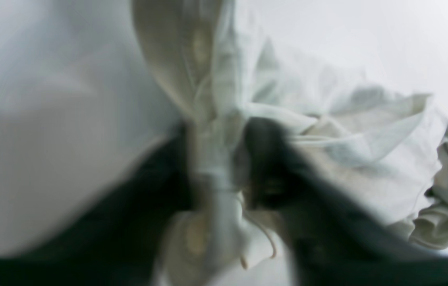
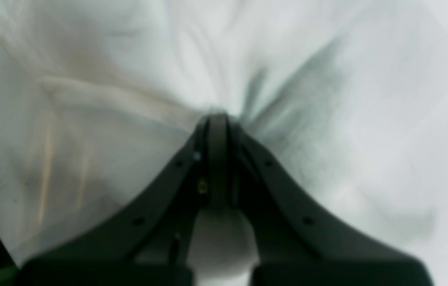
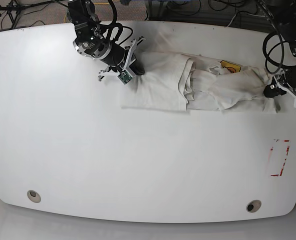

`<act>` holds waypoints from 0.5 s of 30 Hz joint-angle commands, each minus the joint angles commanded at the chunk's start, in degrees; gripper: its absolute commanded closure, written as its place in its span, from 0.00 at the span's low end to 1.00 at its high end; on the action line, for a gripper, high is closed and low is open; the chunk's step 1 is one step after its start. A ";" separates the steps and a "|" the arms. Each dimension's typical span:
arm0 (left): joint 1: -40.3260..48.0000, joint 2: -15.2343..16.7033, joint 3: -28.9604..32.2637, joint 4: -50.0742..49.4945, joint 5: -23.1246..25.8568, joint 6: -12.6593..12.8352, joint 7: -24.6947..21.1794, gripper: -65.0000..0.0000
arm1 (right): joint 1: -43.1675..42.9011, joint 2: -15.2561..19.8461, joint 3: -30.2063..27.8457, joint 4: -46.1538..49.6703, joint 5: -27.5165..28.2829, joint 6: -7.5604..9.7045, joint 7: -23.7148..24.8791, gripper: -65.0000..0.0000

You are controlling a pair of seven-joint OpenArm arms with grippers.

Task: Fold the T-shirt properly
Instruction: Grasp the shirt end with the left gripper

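Only base view shows T-shirt [image 3: 198, 82] logo [image 3: 230, 65] (yellow-orange)

Robotics lab bench, not a home — large white rounded-corner tabletop [image 3: 137, 165] with two round metal grommet holes [image 3: 33, 195] near its front edge, loose black cables [image 3: 223, 9] on the dark floor behind, a red-outlined tape rectangle [image 3: 278, 157] marked on the surface — and two black robot arms [image 3: 90, 35] mounted at the far edge.

A white table [image 3: 87, 160] fills the base view. A red-edged rectangular marking [image 3: 278, 158] sits near its right edge, two round fittings [image 3: 33, 195], possibly grommets, near the front, and dark cables [image 3: 208, 7] behind.
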 joint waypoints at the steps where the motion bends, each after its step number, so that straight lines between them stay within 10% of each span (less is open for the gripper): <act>1: 0.00 0.00 0.00 0.09 0.44 0.00 0.00 0.90 | 0.00 0.00 0.00 0.00 0.00 0.00 0.00 1.00; 15: 7.56 4.04 0.00 31.12 1.76 0.00 0.44 0.90 | 0.00 0.18 0.00 0.00 0.00 0.00 0.00 1.00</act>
